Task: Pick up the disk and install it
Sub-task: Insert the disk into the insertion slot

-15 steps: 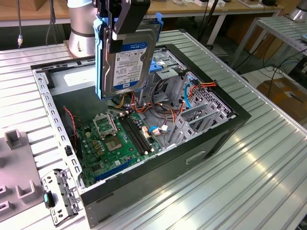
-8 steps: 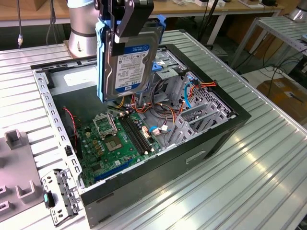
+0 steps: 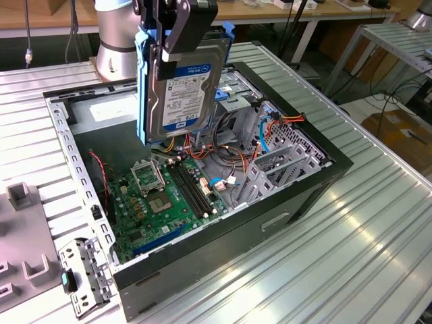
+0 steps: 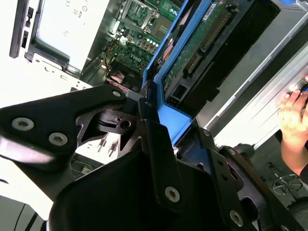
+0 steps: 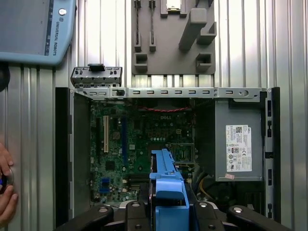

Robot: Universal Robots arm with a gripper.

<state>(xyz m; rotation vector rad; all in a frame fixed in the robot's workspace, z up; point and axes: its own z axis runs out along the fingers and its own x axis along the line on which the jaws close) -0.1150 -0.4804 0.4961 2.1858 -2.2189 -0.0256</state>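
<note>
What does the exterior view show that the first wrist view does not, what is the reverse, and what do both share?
Exterior view: the disk's labelled face, upright over the open case, its top clamped by the gripper. First wrist view: a person's hand beside the case and a grey pendant on the table. Both: the green motherboard and the disk's blue bracket.

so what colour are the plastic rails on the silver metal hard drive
Blue. The rails on the hard drive show best in the exterior view.
</note>
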